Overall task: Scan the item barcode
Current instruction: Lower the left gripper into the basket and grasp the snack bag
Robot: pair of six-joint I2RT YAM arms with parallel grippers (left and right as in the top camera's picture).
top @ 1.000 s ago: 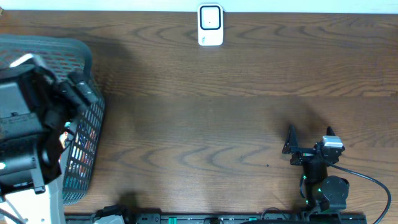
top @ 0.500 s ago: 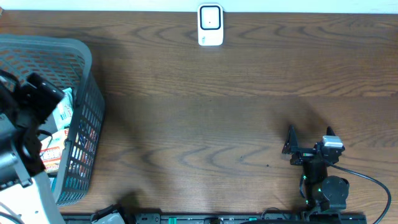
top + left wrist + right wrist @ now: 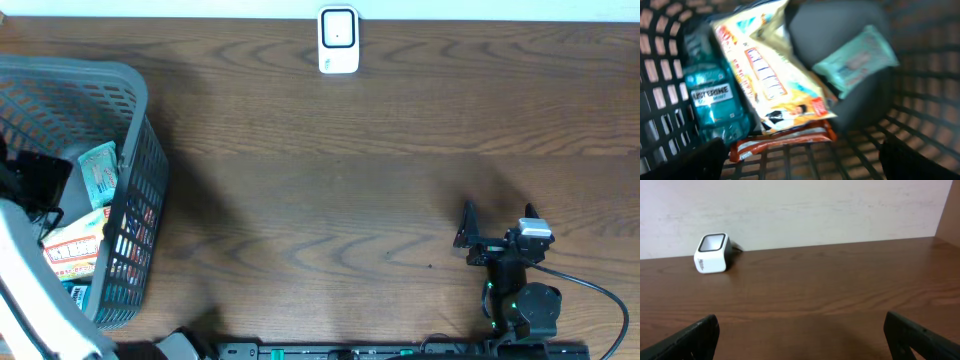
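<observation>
Left hand hangs wide apart over the basket; I'd drop straight onto the yellow snack bag mid-frame, pinching its edge.

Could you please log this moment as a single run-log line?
phase: pre-grasp | left gripper: open, over basket, nothing held | right gripper: open, empty, facing scanner | scanner: far table edge

A dark brown table with wavy wood grain fills the overhead view. Along its far edge stands a pale, faintly mottled wall, meeting a tan panel at the right.
</observation>
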